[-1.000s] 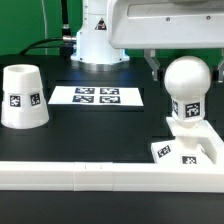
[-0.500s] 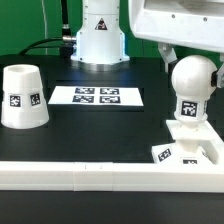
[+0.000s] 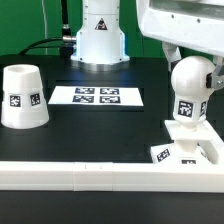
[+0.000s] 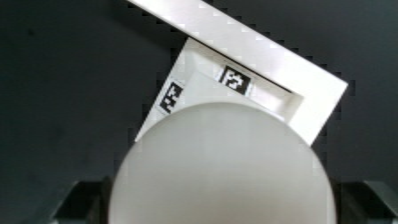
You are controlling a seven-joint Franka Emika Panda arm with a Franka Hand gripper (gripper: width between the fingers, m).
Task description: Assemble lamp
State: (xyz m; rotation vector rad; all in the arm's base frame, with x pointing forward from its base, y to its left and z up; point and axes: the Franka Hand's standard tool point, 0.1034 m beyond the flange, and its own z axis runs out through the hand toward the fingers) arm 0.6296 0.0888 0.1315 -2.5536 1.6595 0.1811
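Note:
The white bulb (image 3: 192, 82) stands upright on its neck in the flat square base (image 3: 200, 152) at the exterior view's right. My gripper (image 3: 192, 60) hangs over the bulb's round head with one finger on each side, closed on it. In the wrist view the bulb head (image 4: 222, 165) fills the picture between my dark fingers (image 4: 80, 205), with the tagged base (image 4: 267, 85) beyond it. The tapered shade (image 3: 22, 97) stands alone at the exterior view's left, wide end down.
The marker board (image 3: 97, 96) lies flat mid-table behind. A long white rail (image 3: 90, 174) runs along the front edge, also in the wrist view (image 4: 231, 35). The arm's white pedestal (image 3: 98, 40) stands at the back.
My hand has turned and shifted toward the exterior view's right above the bulb. The bulb head has moved slightly right; its tag has turned with my hand.

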